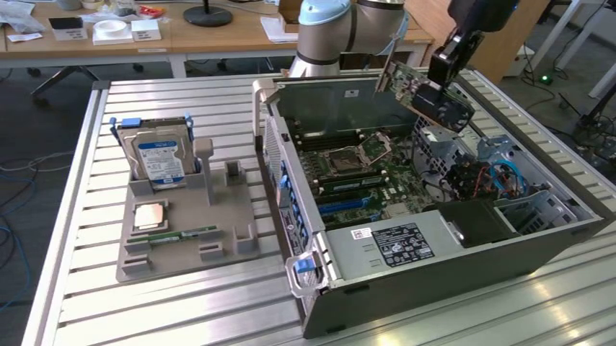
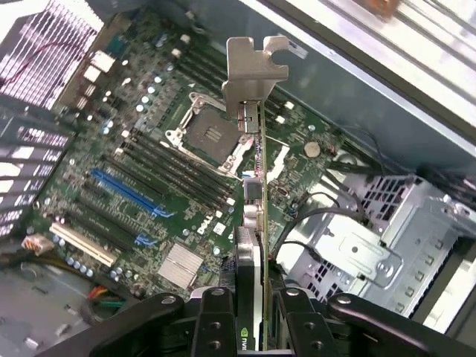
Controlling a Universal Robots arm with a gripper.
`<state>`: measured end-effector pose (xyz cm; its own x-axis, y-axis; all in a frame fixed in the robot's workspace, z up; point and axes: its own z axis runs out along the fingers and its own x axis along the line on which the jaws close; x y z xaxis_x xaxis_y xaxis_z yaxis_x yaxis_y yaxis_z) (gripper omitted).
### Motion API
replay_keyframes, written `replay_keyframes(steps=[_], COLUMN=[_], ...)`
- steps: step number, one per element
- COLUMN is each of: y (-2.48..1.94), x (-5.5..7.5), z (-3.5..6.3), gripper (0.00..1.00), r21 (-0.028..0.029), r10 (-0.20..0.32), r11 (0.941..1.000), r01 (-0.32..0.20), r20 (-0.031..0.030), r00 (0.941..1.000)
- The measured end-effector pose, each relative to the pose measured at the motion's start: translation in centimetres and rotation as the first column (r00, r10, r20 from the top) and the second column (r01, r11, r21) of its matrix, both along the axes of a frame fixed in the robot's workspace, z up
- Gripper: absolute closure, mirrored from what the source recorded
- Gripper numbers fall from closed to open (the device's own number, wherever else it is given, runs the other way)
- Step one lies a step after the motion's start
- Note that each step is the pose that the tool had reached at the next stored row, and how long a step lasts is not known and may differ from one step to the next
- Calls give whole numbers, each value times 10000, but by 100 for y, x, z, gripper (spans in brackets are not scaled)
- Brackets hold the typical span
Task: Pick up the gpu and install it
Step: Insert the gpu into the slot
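Note:
The gpu (image 1: 428,92) is a green card with a black cooler block and a silver end bracket. It hangs tilted in the air above the open computer case (image 1: 423,238), over the far right part of the motherboard (image 1: 356,169). My gripper (image 1: 445,68) is shut on it from above. In the wrist view I see the gpu (image 2: 256,186) edge-on between my fingers (image 2: 212,327), its silver bracket (image 2: 253,71) pointing away from me. Below it lie the motherboard (image 2: 149,178) with its empty processor socket (image 2: 208,134) and blue expansion slots (image 2: 123,192).
A grey parts holder (image 1: 187,231) at the exterior view's left carries a silver hard drive (image 1: 159,160) with a blue-white label and a slim memory stick (image 1: 183,236). Inside the case, a metal drive cage (image 2: 372,245) and loose cables (image 1: 491,180) sit near the gpu. Desks stand behind the table.

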<state>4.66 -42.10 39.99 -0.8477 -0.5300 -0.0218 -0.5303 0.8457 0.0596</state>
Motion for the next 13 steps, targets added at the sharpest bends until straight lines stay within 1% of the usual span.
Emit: replay_keyframes(steps=[3, 6, 10, 13], y=[0, 0, 0, 0], x=[0, 0, 0, 0], z=[-3, -6, -10, -12], gripper=[73, 73, 73, 73], r21=[-1, 0, 0, 0], r10=[538, 1076, 1804, 2332], r11=[9986, 9942, 9836, 9724], r01=[-538, -1076, -1804, -2332], r20=[-1, 0, 0, 0], r00=[9986, 9942, 9836, 9724])
